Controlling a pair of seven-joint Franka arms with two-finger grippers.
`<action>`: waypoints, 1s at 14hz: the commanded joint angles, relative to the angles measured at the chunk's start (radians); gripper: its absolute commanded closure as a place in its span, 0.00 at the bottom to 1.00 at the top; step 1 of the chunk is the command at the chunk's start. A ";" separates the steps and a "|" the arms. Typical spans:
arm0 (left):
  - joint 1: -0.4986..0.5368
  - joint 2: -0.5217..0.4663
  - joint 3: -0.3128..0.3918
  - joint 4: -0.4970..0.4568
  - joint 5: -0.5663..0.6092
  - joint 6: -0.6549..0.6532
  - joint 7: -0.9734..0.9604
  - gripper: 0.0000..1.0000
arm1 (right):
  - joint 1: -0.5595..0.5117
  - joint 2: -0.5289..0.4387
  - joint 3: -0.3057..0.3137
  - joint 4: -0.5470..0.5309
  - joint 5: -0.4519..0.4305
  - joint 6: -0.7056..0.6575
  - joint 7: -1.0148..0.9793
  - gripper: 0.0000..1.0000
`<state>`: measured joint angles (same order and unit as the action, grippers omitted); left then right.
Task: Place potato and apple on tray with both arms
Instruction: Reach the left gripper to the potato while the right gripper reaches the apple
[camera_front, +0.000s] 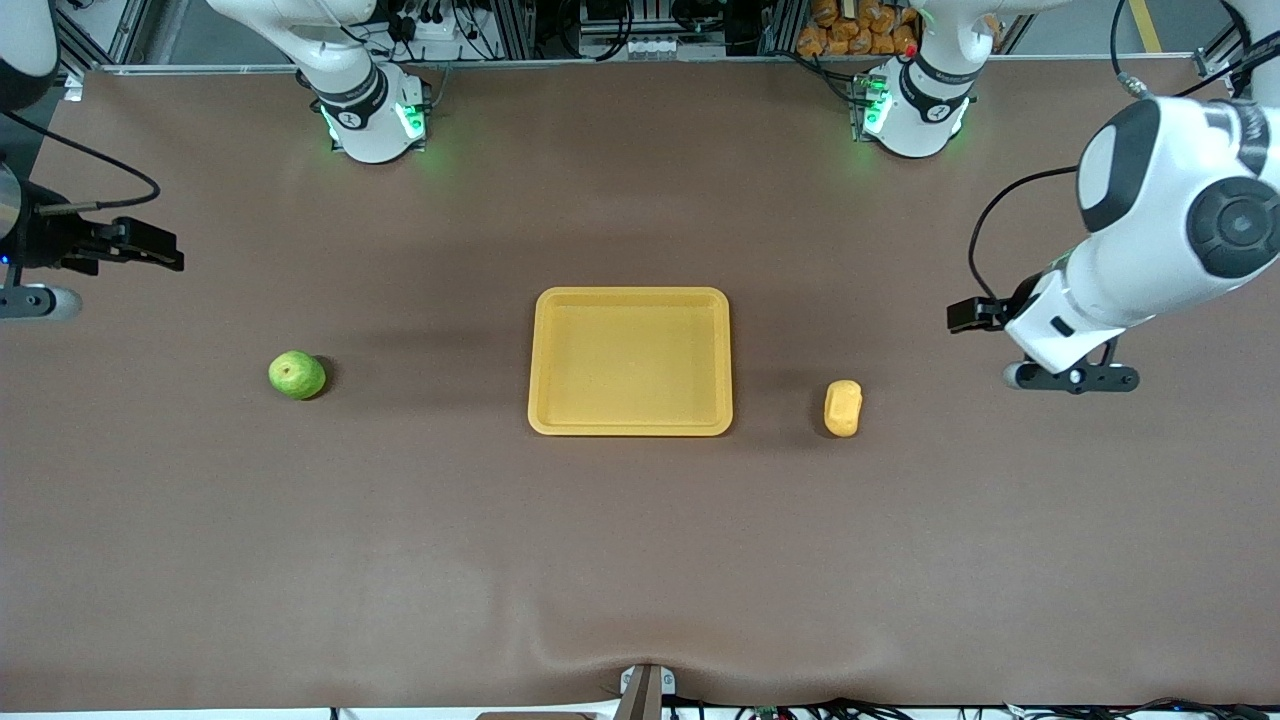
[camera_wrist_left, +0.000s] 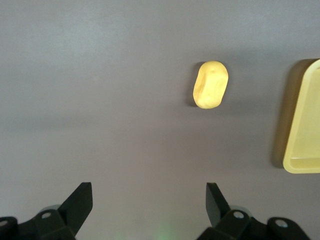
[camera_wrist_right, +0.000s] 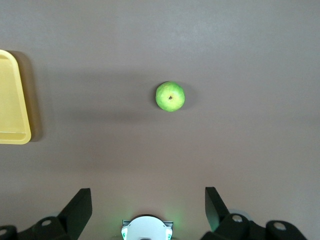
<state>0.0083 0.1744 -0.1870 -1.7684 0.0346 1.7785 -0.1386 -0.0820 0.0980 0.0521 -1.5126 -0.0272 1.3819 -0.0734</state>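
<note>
Tray (camera_front: 630, 300): yellow-orange, mid-table, nothing on it.
Apple (camera_front: 297, 375): green, on the table toward the right arm's end.
Potato (camera_front: 843, 407): on the table toward the left arm's end.
Left gripper (camera_wrist_left: 149, 200): raised over bare table near the potato, fingers spread wide, holding nothing.
Right gripper (camera_wrist_right: 148, 202): raised at its own end, fingers spread wide, holding nothing.

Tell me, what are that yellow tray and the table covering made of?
The tray looks like moulded plastic: uniform yellow-orange, smooth, rounded corners, raised rim. The table covering seems a matte brown mat or cloth, since it ripples at the edge nearest the front camera; the exact material is unclear.
</note>
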 joint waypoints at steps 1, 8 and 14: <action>-0.005 0.020 -0.014 -0.055 -0.019 0.088 -0.001 0.00 | -0.022 0.037 0.009 0.005 -0.010 0.003 -0.020 0.00; -0.068 0.112 -0.017 -0.109 -0.013 0.312 -0.001 0.00 | -0.044 0.111 0.009 0.005 -0.008 0.075 -0.020 0.00; -0.088 0.207 -0.015 -0.125 -0.004 0.433 0.001 0.00 | -0.058 0.190 0.009 0.005 -0.007 0.120 -0.020 0.00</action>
<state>-0.0761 0.3529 -0.2054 -1.8938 0.0345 2.1793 -0.1392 -0.1223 0.2640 0.0513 -1.5139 -0.0276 1.4909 -0.0823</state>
